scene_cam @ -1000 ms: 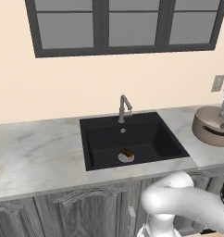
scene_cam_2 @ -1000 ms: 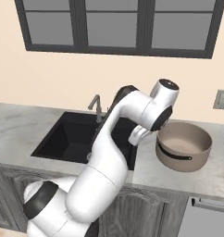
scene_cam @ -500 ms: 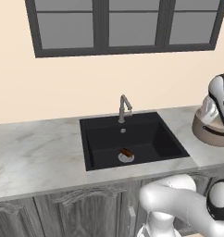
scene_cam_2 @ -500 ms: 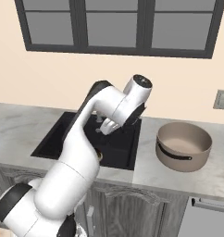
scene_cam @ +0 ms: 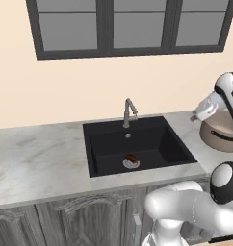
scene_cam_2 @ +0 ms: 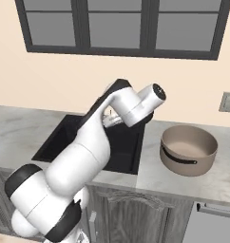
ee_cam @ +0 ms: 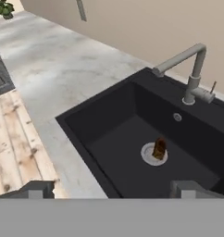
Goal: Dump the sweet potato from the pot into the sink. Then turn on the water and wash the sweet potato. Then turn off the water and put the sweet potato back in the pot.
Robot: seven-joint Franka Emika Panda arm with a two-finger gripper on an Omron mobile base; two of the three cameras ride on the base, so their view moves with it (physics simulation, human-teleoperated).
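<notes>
The sweet potato (scene_cam: pixel 132 158) (ee_cam: pixel 159 148) lies on the round silver drain (ee_cam: pixel 153 154) in the floor of the black sink (scene_cam: pixel 106 149) (ee_cam: pixel 109 120). No stream comes from the grey faucet (scene_cam: pixel 129 112) (ee_cam: pixel 190 65) at the sink's back edge. On the counter to the right of the sink, the tan pot (scene_cam: pixel 221 136) (scene_cam_2: pixel 188 149) stands upright with nothing in it. My gripper (scene_cam: pixel 198 114) (ee_cam: pixel 111 190) hovers in the air between the pot and the sink, looking down into the basin. It is open, with nothing between its fingertips (ee_cam: pixel 37 189).
Marble counter (scene_cam: pixel 36 158) runs left and right of the sink, with cabinet fronts (scene_cam: pixel 65 221) below. A dark-framed window (scene_cam: pixel 128 24) is on the wall behind. An outlet plate (scene_cam_2: pixel 227 101) sits on the wall above the pot. My own arm (scene_cam_2: pixel 88 147) hides part of the sink.
The arm has swung away from above the pot leftward toward the sink. The gripper has stayed open. Pot and sweet potato have not moved.
</notes>
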